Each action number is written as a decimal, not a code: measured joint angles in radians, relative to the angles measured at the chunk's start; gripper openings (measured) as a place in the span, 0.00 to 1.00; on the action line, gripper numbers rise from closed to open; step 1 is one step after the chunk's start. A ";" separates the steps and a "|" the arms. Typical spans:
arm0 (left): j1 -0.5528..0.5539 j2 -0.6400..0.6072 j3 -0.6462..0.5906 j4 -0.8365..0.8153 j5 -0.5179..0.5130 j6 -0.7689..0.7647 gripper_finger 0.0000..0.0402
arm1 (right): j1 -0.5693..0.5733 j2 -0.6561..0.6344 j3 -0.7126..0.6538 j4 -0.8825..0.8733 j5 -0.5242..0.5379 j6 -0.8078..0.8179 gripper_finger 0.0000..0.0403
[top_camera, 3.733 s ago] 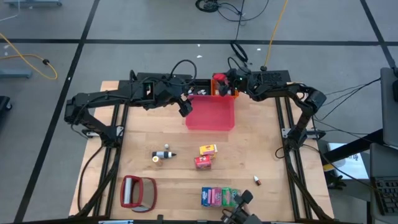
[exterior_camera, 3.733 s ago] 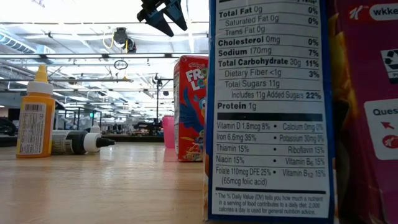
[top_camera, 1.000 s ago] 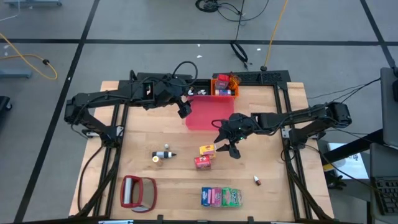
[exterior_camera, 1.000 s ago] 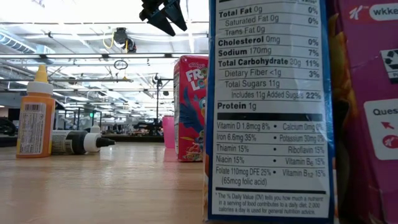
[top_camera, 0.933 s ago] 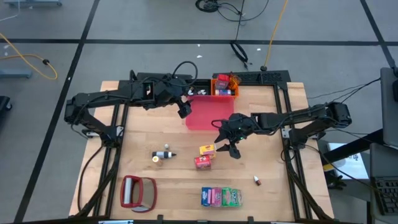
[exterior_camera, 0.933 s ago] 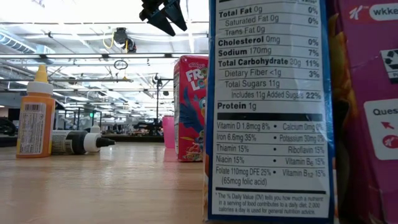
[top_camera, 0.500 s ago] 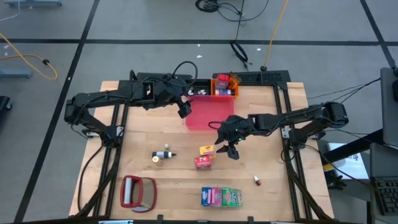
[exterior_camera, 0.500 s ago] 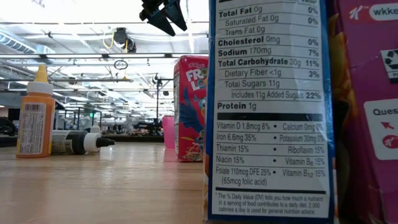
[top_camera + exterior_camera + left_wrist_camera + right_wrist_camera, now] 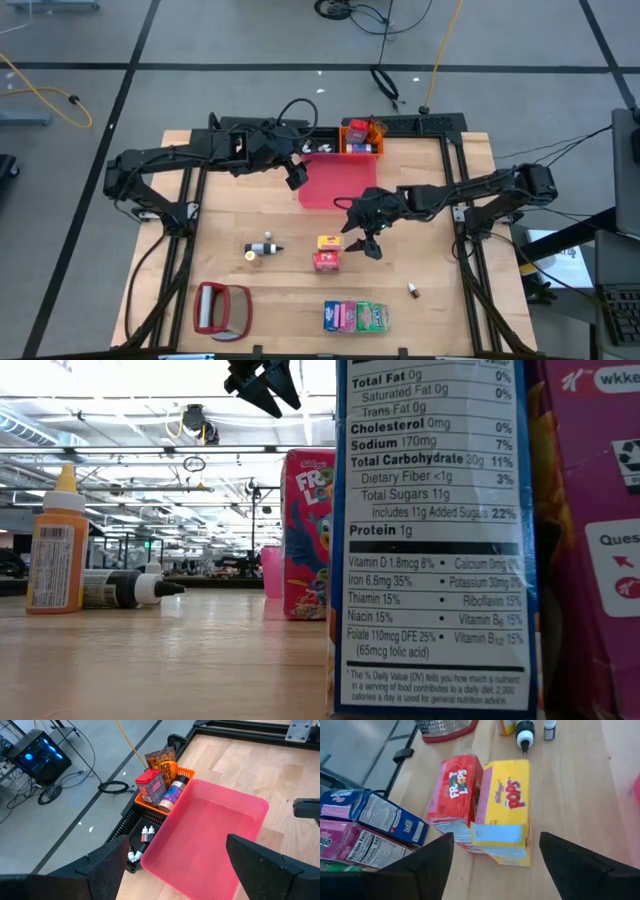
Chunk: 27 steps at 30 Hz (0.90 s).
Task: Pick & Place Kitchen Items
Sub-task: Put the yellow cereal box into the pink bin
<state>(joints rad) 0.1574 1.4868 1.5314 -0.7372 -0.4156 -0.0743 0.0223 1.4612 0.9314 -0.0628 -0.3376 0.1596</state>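
Wooden table (image 9: pixel 420 320), grey floor with cables, right gripper (image 9: pixel 366 243) spread beside yellow carton (image 9: pixel 328 242), left gripper (image 9: pixel 297 172) spread

Red tray (image 9: pixel 340 183) at table (image 9: pixel 430 320) rear-centre; red-framed silvery basket front-left corner.

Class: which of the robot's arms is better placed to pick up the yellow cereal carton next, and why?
The right. Its open gripper hovers beside the small yellow cardboard cereal carton. The left gripper waits over the square pink plastic tray.
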 joint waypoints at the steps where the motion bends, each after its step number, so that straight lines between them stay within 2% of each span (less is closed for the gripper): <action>1: 0.000 0.000 0.000 0.000 0.000 0.000 0.83 | 0.001 0.001 0.000 0.000 0.001 0.002 0.72; 8: 0.000 0.000 0.000 0.000 0.000 0.014 0.83 | 0.038 0.000 0.000 0.045 0.076 0.012 0.73; 14: 0.000 0.000 0.000 0.000 0.021 0.018 0.83 | 0.050 0.040 0.000 0.053 0.075 0.061 0.73; 20: 0.000 0.000 0.000 0.000 0.026 0.018 0.83 | 0.061 0.076 -0.001 0.170 0.079 0.050 0.73; 27: 0.000 0.000 0.000 -0.016 0.026 0.025 0.83 | 0.060 0.075 0.000 0.153 0.106 0.043 0.63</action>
<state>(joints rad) 0.1574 1.4868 1.5314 -0.7536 -0.3900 -0.0488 0.0826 1.5360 0.9314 0.0906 -0.2319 0.2030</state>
